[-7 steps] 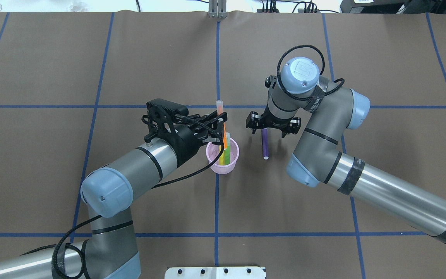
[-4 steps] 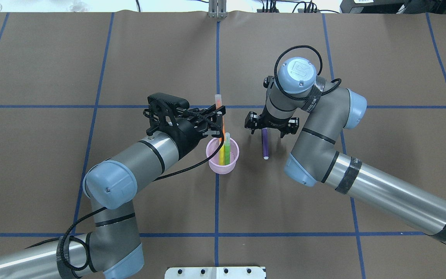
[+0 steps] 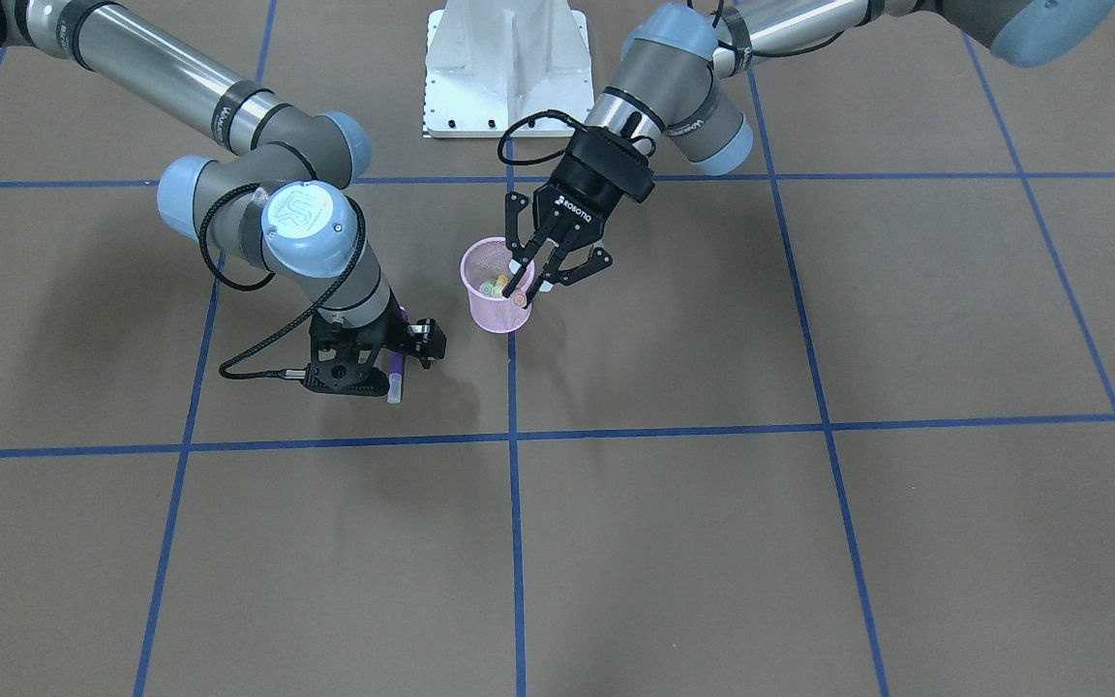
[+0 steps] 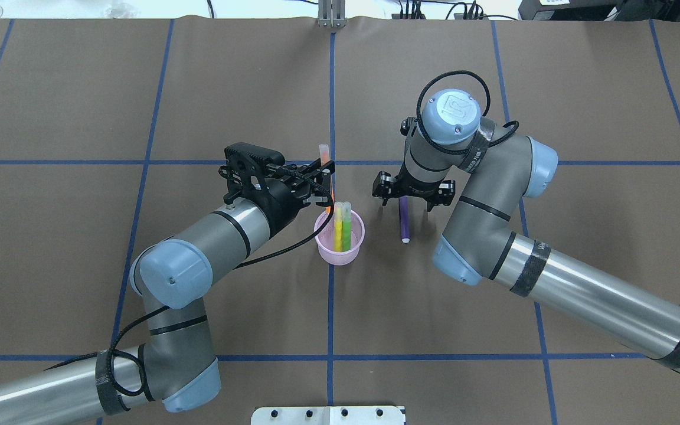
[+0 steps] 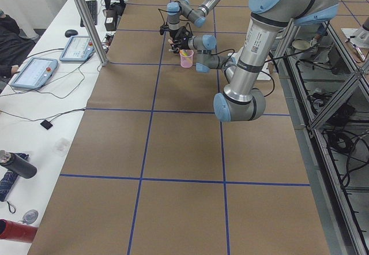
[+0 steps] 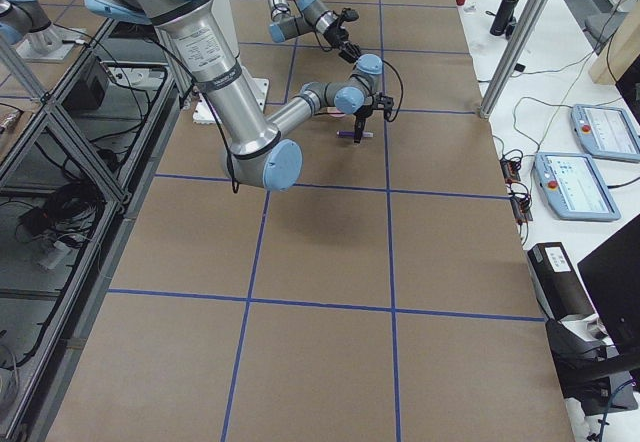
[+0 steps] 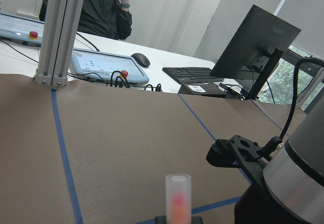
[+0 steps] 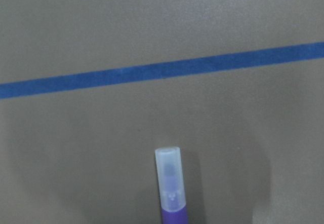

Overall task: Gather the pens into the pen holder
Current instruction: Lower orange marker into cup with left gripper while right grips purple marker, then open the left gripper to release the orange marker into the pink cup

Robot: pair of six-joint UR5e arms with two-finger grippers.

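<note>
Left claw (image 4: 323, 177) pinches the orange pen (image 4: 322, 154) at the cup's (image 4: 340, 257) upper-left rim: centre it, then drop. Right claw is open over the purple pen (image 4: 403, 223).

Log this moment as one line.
left gripper: shut on orange pen, tilted over pen holder | in pen holder: yellow pen, green pen | right gripper: open over purple pen lying on table

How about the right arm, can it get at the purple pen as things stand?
Probably yes. The right tool is open directly over one end of the purple pen, which lies flat on the table, and nothing sits between them. The holder stands clear to one side.
</note>
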